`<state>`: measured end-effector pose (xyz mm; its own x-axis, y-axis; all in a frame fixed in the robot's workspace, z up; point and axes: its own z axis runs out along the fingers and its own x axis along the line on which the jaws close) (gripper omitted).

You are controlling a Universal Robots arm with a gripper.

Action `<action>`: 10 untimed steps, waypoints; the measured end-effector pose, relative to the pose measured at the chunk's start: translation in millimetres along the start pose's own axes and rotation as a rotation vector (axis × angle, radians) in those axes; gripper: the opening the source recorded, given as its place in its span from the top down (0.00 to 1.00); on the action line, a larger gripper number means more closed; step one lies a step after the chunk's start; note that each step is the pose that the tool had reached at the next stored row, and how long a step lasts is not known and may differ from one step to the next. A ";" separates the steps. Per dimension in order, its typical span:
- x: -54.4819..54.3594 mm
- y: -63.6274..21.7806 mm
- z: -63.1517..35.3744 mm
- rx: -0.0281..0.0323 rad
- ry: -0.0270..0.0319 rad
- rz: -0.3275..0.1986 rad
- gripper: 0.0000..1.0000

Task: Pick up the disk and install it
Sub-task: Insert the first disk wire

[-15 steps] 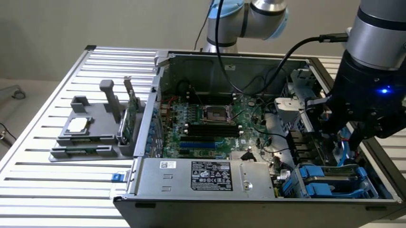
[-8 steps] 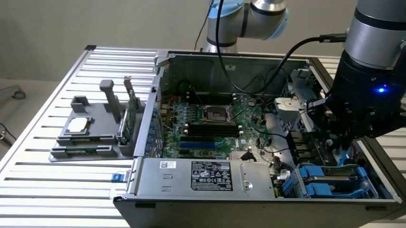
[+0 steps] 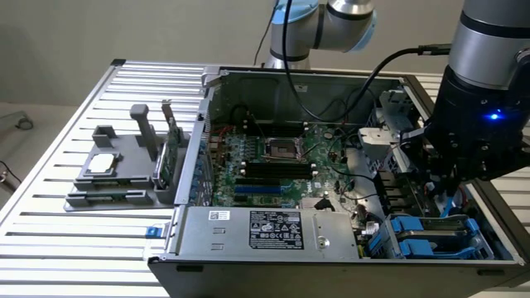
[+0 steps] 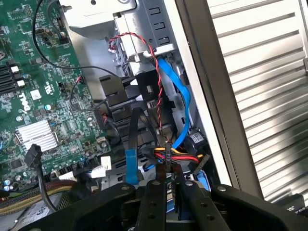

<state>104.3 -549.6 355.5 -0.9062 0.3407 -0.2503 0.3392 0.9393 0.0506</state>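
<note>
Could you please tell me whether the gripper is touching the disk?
Cannot tell: the exterior view shows the gripper just above the disk, with neither contact nor gap plain.

The claw [image 3: 439, 186] hung inside the open computer case [image 3: 273, 87], blue drive carriers [image 3: 439, 239] just beneath it, green mainboard [image 3: 273, 158] beside it, grey parts stand [image 3: 116, 183] well away.

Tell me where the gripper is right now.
The gripper hangs inside the open computer case on the exterior view's right, just above the blue drive carriers, beside the motherboard.
</note>
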 end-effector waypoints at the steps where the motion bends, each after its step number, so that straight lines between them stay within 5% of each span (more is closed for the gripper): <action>1: 0.4 -0.1 -0.3 0.0006 -0.0001 0.002 0.83; 10: 3.8 -0.5 -7.2 0.0050 -0.0013 0.013 0.83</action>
<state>98.9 -548.5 361.5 -0.9014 0.3528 -0.2509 0.3522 0.9347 0.0490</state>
